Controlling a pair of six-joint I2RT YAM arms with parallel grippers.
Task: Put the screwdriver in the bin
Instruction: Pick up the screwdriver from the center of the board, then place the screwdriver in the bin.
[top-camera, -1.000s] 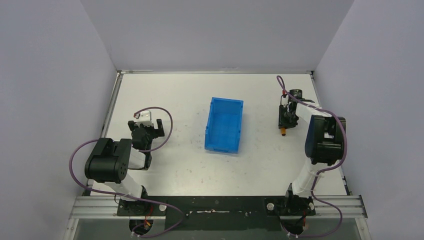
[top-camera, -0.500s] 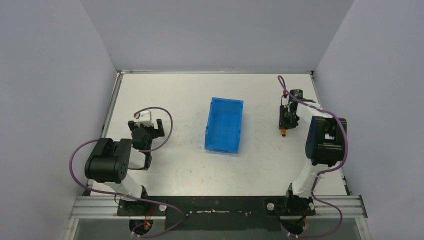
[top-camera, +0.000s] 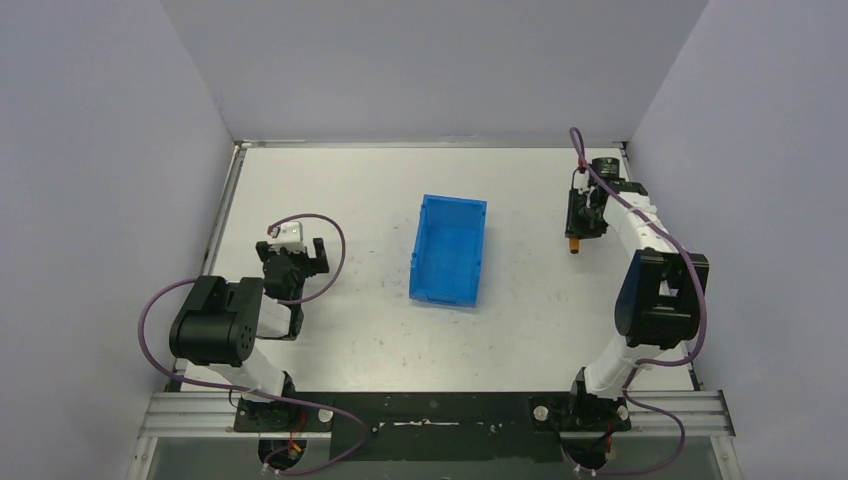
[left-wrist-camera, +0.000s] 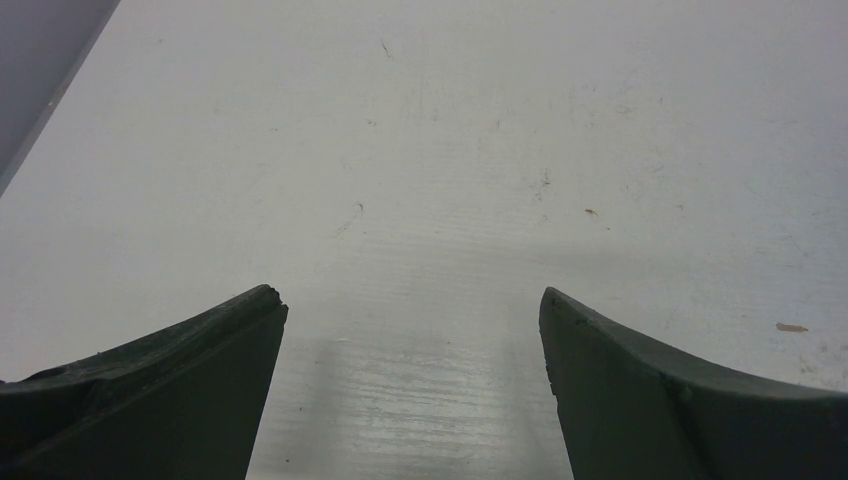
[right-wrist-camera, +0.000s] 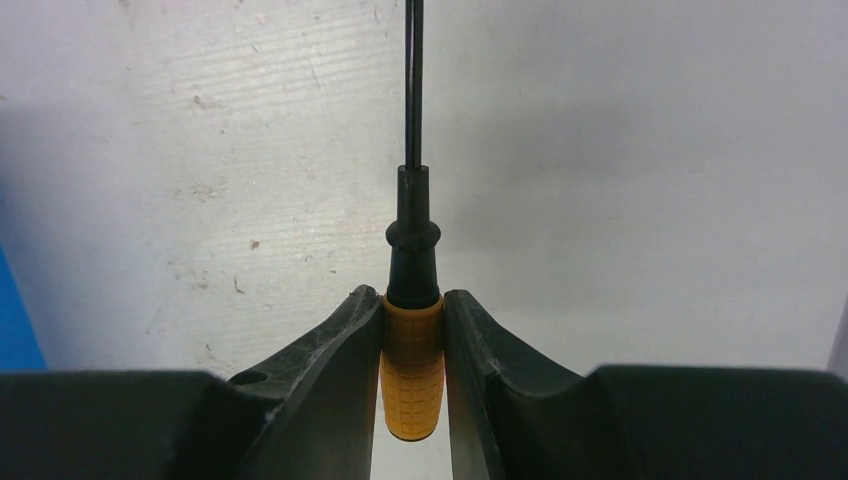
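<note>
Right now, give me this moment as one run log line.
right gripper: shut on screwdriver handle | left gripper: open, empty | bin: empty | screwdriver: outside bin

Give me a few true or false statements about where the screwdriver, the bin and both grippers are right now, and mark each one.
1. The right gripper is shut on the screwdriver, gripping its orange handle. True.
2. The screwdriver lies inside the bin. False: the bin is empty, and the screwdriver is held off to the bin's right, over the table.
3. The left gripper is open and holds nothing. True.
4. The bin stands against the left arm's base. False: it stands near the middle of the table, apart from both arms.
</note>
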